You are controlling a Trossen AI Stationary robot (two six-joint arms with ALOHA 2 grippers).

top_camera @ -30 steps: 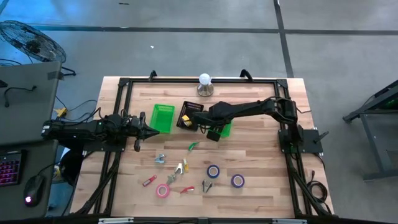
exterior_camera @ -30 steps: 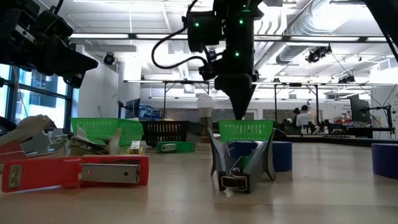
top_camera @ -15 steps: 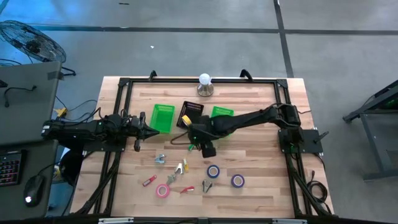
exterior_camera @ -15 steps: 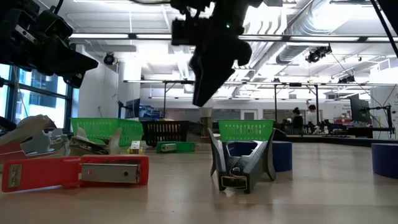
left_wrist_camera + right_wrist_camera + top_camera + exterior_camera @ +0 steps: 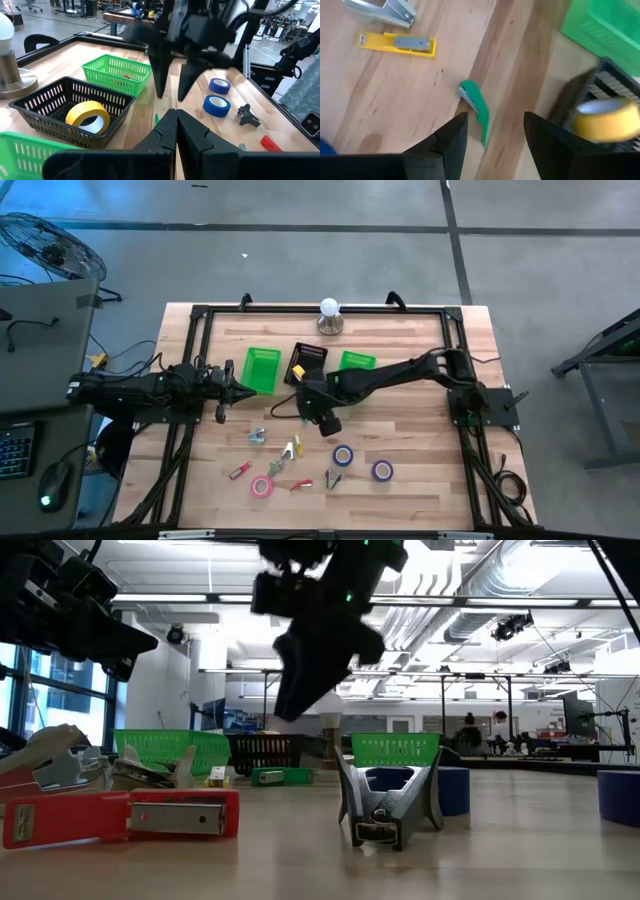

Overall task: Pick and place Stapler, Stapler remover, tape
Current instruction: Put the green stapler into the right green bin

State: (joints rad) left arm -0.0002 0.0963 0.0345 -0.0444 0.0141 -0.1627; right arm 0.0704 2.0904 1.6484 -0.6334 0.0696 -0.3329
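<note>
The right tool (image 5: pixel 322 420) hangs over the middle of the wooden table (image 5: pixel 420 470), its two dark fingers (image 5: pixel 451 137) spread apart with nothing between them. In the right wrist view a small green stapler (image 5: pixel 475 104) lies on the wood directly ahead of those fingers, with a yellow stapler (image 5: pixel 396 43) and a silver metal staple remover farther off.

The left tool (image 5: pixel 243 389) waits at the left side of the table, beside the near green plastic basket (image 5: pixel 262 368); its fingers are pressed together and hold nothing.

A roll of yellow tape (image 5: pixel 89 116) rests inside the black mesh basket (image 5: pixel 55 102), which stands between the two green baskets; the second green plastic basket (image 5: pixel 116 73) is on its far side as the left wrist sees it. Two rolls of blue tape sit on the open wood to the right of the staplers, one nearer the centre (image 5: pixel 343 455) and one farther right (image 5: pixel 382 470), well apart from the baskets. A roll of pink tape (image 5: pixel 262 486) lies near the front edge, just beside a red stapler (image 5: pixel 239 472). A dark metal staple remover (image 5: pixel 388 802) stands close to the low camera, with the red stapler to its left there. A white bulb on a round base (image 5: pixel 329 316) stands at the back edge of the table.
</note>
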